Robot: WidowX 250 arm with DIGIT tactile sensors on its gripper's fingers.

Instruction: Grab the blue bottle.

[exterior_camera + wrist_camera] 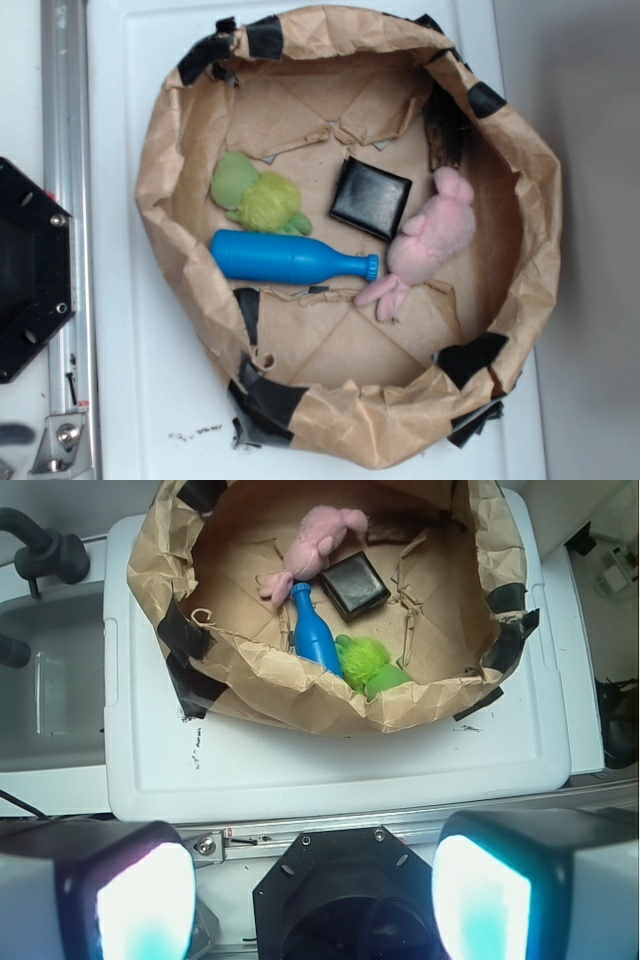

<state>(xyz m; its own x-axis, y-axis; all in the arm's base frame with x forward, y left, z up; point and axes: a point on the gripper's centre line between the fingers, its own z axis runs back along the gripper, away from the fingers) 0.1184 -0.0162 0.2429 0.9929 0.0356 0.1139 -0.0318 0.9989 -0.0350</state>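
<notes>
The blue bottle (290, 258) lies on its side on the floor of a brown paper basin (160, 180), cap pointing right toward a pink plush toy (428, 240). In the wrist view the bottle (314, 632) lies far ahead, cap pointing away, partly behind the basin's near wall. My gripper (315, 900) is open and empty, its two fingers (100, 895) wide apart at the bottom of the wrist view, above the black robot base and well short of the basin. The gripper does not show in the exterior view.
A green plush toy (258, 197) lies touching the bottle's upper side. A black square object (371, 198) lies between the two plush toys. The basin's wall (300, 685) is tall and crumpled with black tape patches. It rests on a white lid (330, 755). The black robot base (30, 270) is at the left.
</notes>
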